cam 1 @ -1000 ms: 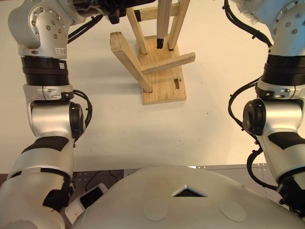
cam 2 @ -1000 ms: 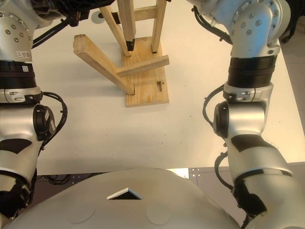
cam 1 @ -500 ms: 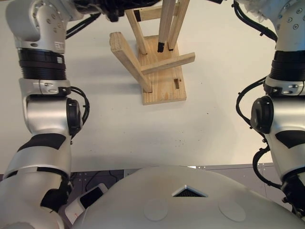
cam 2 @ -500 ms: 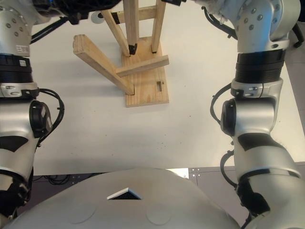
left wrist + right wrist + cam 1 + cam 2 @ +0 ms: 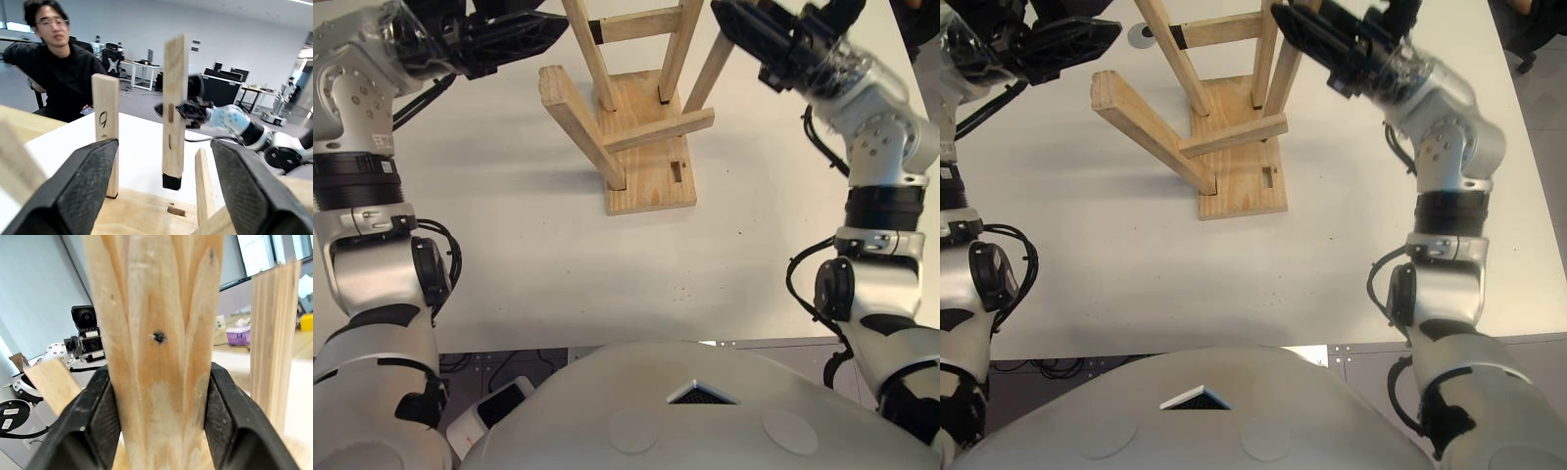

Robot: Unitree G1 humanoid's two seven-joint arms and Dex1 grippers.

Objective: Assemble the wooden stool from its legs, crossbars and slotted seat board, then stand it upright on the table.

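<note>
Left eye view: the leg [image 5: 707, 76] slants from the right gripper [image 5: 736, 27] towards 7 o'clock, its foot at 12 o'clock of the free slot [image 5: 677, 171] in the seat board [image 5: 651, 191] on the tabletop [image 5: 529, 245] — left wrist view, the left gripper [image 5: 164, 147] gapes empty — right wrist view, the fingers [image 5: 98, 421] clamp the leg.

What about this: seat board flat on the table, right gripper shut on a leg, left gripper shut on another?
The left gripper is open, holding nothing, as the left wrist view shows. The seat board does lie flat, and the right gripper is shut on a leg.
</note>
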